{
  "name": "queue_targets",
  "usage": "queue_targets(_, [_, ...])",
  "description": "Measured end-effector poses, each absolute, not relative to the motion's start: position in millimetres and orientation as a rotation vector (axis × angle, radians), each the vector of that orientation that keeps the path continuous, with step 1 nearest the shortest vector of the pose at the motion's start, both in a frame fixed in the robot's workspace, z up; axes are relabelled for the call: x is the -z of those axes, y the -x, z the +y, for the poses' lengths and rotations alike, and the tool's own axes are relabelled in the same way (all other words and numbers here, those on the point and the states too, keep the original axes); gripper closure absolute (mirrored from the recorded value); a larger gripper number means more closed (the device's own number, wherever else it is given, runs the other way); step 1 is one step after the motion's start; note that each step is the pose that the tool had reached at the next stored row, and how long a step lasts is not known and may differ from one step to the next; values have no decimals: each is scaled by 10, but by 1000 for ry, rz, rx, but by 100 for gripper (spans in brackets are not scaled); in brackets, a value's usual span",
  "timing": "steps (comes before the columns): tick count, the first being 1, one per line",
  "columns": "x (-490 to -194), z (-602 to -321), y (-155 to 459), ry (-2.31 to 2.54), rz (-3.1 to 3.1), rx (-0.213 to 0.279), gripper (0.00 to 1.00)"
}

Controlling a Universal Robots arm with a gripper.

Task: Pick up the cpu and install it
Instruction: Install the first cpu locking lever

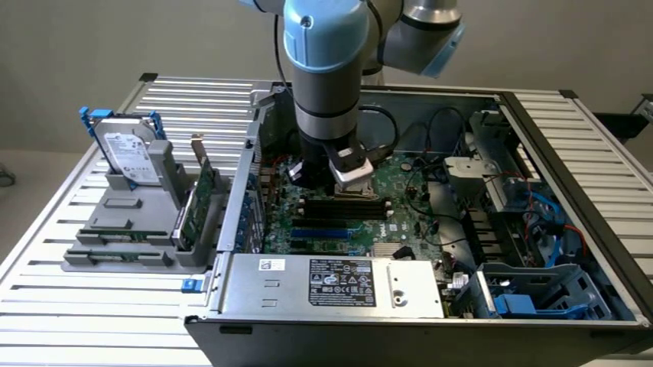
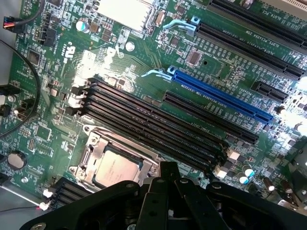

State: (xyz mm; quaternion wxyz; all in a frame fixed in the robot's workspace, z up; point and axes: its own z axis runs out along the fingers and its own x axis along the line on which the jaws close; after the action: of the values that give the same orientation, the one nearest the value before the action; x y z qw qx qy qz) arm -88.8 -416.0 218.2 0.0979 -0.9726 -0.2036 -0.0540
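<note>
Gripper (image 2: 168, 191) above silver cpu (image 2: 116, 168) (socketed)

Even bright light from above, white glare on the green motherboard (image 2: 96, 62), near black gripper (image 2: 168, 201) blurred, dark shadow inside the computer case (image 1: 571, 229)

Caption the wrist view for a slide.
Black gripper poised over small silver square cpu seated in its metal-framed socket.

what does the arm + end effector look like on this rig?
The arm is a silver-grey tube with light blue joint caps and a black band lower down. A black cable runs down alongside it. The end effector is matte black with angular, blocky housings; on the exterior view a pale silver block sits at its tip.
</note>
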Motion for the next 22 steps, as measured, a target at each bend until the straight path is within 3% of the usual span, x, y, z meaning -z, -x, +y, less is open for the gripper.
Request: queue_targets(22, [-2139,-4137,909,2885,-575,130,89])
